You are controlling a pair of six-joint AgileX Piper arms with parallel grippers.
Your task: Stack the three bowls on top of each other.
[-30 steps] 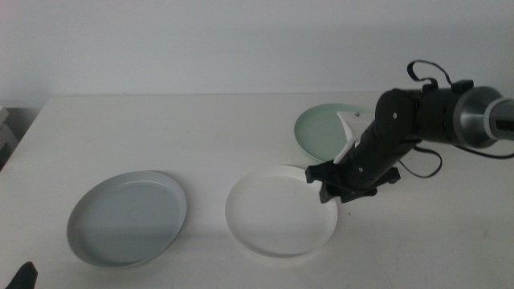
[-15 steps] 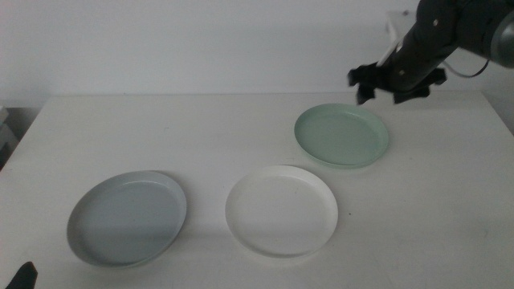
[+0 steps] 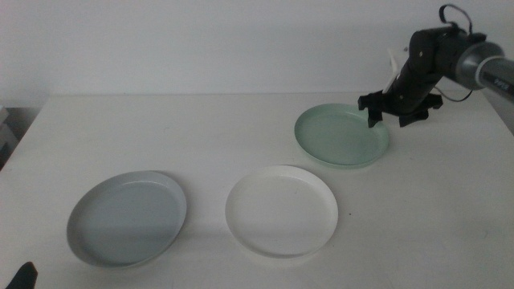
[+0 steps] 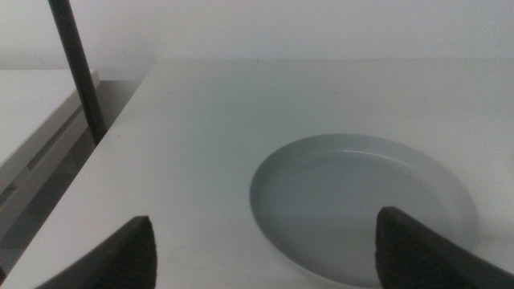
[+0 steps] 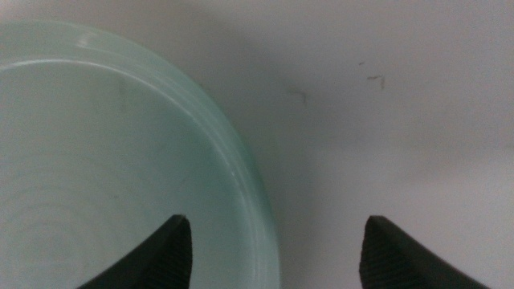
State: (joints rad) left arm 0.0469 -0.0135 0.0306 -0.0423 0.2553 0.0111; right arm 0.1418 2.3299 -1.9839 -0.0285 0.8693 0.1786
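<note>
Three plain, unpatterned dishes sit on the white table (image 3: 241,128): the pale mint green bowl (image 3: 341,136), the white bowl (image 3: 281,210), and the light blue-grey bowl (image 3: 127,218). The right gripper (image 3: 399,112) is black, its arm dark with a silver-grey segment. The wall behind is off-white.

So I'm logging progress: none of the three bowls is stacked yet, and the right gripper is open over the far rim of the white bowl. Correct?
Not quite. The right gripper is open over the far rim of the mint green bowl, not the white bowl, as the middle and right wrist views show. The blue-grey bowl also lies apart, so nothing is stacked.
</note>
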